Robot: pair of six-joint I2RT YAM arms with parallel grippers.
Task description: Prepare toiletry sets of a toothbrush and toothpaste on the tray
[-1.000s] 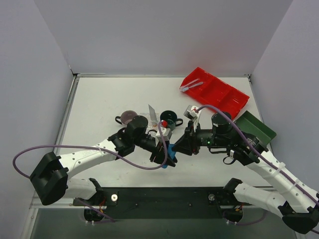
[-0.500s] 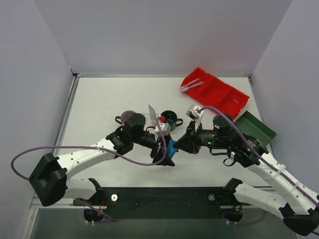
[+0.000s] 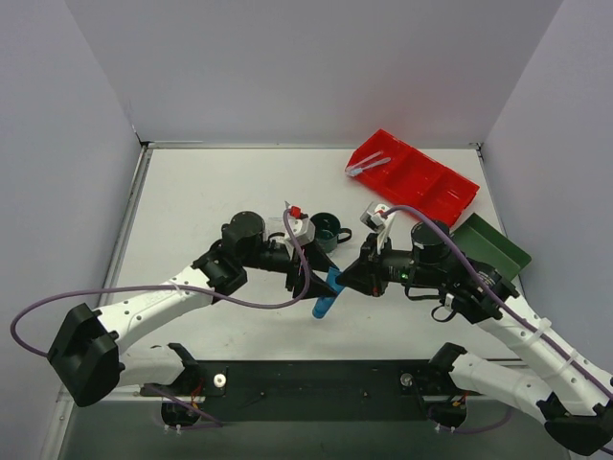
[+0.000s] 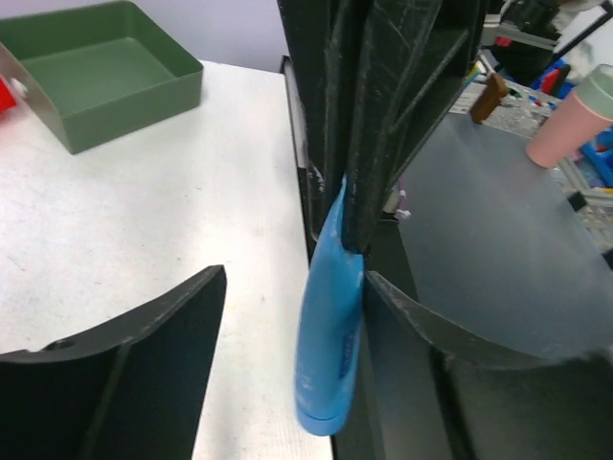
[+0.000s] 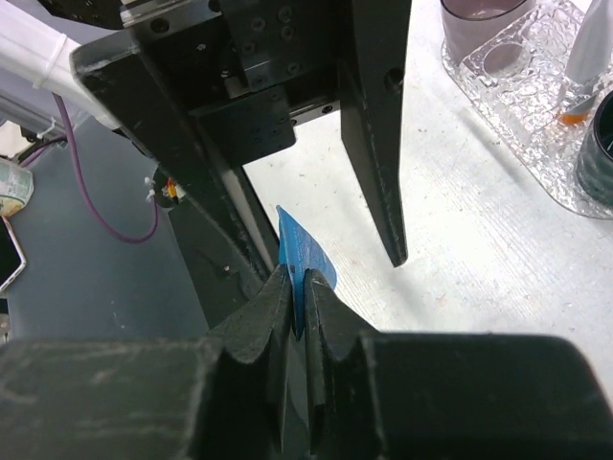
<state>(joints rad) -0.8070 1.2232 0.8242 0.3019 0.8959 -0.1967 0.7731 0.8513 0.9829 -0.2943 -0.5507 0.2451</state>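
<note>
Toothpaste comes first, nearest to the arm bases: a small blue wedge-shaped tube [image 3: 324, 295] hangs over the near part of the white table [image 3: 192, 192], thick end down. The right gripper [image 5: 299, 287] is pinched tight on its thin flat end. The left gripper [image 4: 287, 287] is spread wide, with one finger on each side of the blue tube. The tube is close against one of these fingers, but I cannot tell if they touch.

A little farther lies the flat oval tray of clear, glittery plastic [image 5: 522, 96]. A mauve cup [image 5: 484, 14] stands on it, and a small white wedge-shaped tube [image 3: 297, 227] with a red cap is on it too. A dark green mug [image 3: 326, 230] is just beside the white tube; whether it stands on the tray I cannot tell.

To the right is a dark green rectangular tray [image 3: 490, 247]. Farthest back, a red compartmented bin [image 3: 412, 177] holds a slim pale toothbrush in clear wrapping [image 3: 369, 166] at its left end.
</note>
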